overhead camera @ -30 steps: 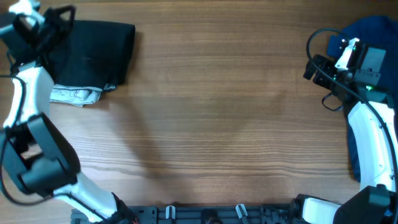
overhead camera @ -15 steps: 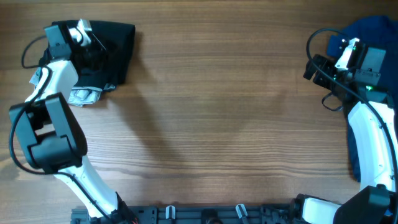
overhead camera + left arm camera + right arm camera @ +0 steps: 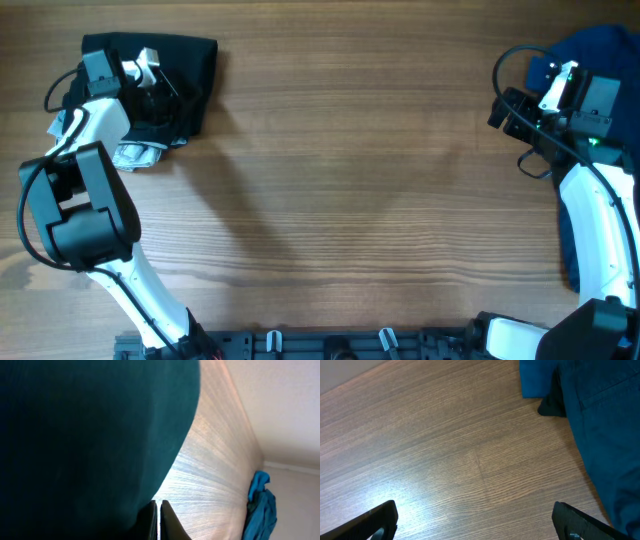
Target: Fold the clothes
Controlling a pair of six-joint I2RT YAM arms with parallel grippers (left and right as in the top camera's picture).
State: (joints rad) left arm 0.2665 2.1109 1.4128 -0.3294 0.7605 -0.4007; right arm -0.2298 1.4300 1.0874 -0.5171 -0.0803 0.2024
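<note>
Shorts [image 3: 190, 65], black and folded into a compact block, lie at the upper left of the overhead view on the wooden table [image 3: 350, 200]. A pale denim piece [image 3: 135, 155] pokes out from under their lower left edge, touching them. The left gripper [image 3: 159, 521] hangs over the shorts. In its wrist view the two fingers stand pressed together with only a sliver of light between them, and no cloth shows between the tips. Dark fabric fills the whole left side of that view, its curved edge ending right at the fingers.

At the upper right of the overhead view sits the blue garment [image 3: 600, 45], bunched at the table's edge and running down the right side. The right gripper [image 3: 475, 520] is just beside it, toward the middle of the table. Its fingers are spread wide at the bottom corners of the wrist view, with bare wood between them. The blue cloth fills the right edge of that frame and touches neither finger.
</note>
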